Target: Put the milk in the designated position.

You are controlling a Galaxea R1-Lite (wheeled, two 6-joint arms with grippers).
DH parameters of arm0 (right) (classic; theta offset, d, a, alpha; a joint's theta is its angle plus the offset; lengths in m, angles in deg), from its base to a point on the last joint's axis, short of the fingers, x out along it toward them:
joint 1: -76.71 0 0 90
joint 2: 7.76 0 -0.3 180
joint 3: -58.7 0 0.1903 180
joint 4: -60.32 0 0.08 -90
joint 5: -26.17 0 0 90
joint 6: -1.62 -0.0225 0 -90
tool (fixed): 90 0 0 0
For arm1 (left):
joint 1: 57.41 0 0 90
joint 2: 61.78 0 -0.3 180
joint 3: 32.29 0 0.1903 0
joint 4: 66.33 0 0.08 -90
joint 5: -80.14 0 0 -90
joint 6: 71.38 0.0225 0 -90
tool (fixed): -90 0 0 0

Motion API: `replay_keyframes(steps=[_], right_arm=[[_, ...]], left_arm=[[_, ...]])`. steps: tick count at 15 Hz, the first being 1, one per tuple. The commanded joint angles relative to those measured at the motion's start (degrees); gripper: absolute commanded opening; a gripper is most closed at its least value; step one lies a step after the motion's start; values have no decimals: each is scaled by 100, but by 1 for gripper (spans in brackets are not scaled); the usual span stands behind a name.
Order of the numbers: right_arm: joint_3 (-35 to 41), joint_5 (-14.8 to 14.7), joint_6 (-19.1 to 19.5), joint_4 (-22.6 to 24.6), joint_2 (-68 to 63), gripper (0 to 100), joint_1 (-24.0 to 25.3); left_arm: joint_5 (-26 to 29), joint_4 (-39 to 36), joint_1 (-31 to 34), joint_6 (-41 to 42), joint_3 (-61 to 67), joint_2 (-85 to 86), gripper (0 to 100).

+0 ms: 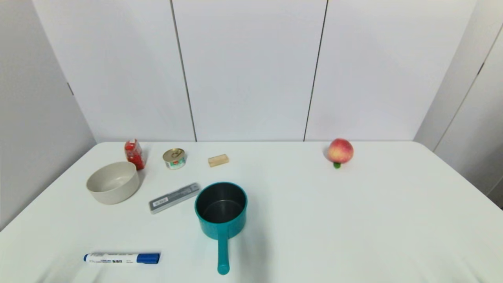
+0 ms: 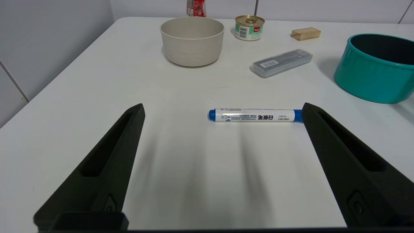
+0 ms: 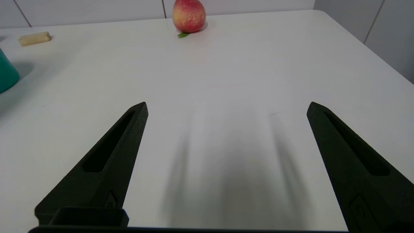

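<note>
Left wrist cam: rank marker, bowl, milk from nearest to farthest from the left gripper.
From the open left gripper:
1. Marker, lying on the table just past the fingertips, near one finger.
2. Bowl, farther up the table.
3. Milk, behind the bowl, near the table's far edge.

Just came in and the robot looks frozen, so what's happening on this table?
Nothing is being handled yet. The milk stands untouched at the far left of the table, just behind the beige bowl and left of the tin can. The left claw hangs open over the near left of the table, by the blue marker. The right claw hangs open over bare table on the right, with the peach far ahead of it.
</note>
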Motion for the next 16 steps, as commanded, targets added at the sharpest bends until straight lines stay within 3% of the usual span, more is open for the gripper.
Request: replay_keyframes(steps=[1,16], right_arm=[[0,2,-3,-2,-7,100,0],[0,-86,-425,-2,-7,100,0]], left_arm=[[-1,2,1,0,0,-16,100],[-1,2,1,0,0,-16,100]])
